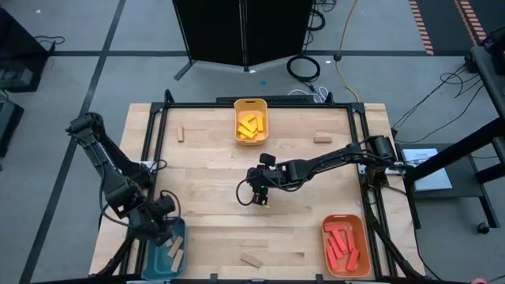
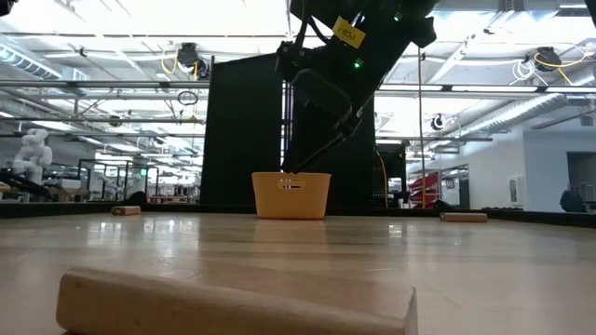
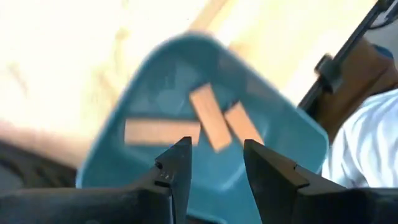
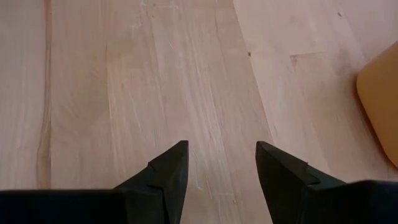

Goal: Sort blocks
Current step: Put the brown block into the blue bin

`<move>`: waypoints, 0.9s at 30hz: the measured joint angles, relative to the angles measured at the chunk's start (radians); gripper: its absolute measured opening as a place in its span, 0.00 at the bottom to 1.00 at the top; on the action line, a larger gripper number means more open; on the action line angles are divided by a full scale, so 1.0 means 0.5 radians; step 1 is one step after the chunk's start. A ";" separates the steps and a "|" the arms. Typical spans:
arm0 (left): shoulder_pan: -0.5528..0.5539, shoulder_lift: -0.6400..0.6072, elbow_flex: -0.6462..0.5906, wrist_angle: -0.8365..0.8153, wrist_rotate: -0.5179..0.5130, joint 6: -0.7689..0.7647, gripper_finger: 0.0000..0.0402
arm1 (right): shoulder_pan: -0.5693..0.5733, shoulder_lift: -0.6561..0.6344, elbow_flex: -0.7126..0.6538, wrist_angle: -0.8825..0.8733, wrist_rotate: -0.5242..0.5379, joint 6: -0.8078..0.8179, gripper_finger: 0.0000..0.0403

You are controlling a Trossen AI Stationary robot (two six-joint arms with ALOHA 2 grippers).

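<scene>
My left gripper hangs open above the teal tray, where three tan blocks lie flat; in the high view it is over that tray at the table's near left corner. My right gripper is open over bare wood near the table's middle, with nothing between its fingers. Yellow blocks lie in the yellow tray at the far edge, red blocks in the orange tray near right. Loose tan blocks lie flat on the table.
The low view shows the near tan block close up, the yellow tray beyond, and the right arm coming down above it. A tray's corner shows beside the right gripper. A black frame borders the table.
</scene>
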 joint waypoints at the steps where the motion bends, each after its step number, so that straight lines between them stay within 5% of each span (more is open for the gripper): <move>1: 0.033 0.000 0.000 -0.003 -0.024 0.059 0.35 | 0.000 0.000 0.000 0.001 0.000 0.000 0.39; 9: 0.466 -0.001 0.001 -0.645 -0.211 0.331 0.35 | 0.000 0.000 0.000 0.019 0.000 0.000 0.39; 14: 0.879 -0.008 0.001 -0.986 -0.636 0.401 0.35 | 0.000 0.000 0.000 0.035 0.000 0.004 0.39; 20: 1.493 -0.029 0.001 -0.954 -0.769 0.686 0.35 | 0.004 0.000 0.000 0.037 0.000 0.014 0.39; 27: 2.122 -0.029 0.001 -0.495 -0.709 1.472 0.35 | 0.004 0.000 0.000 0.033 0.000 0.003 0.39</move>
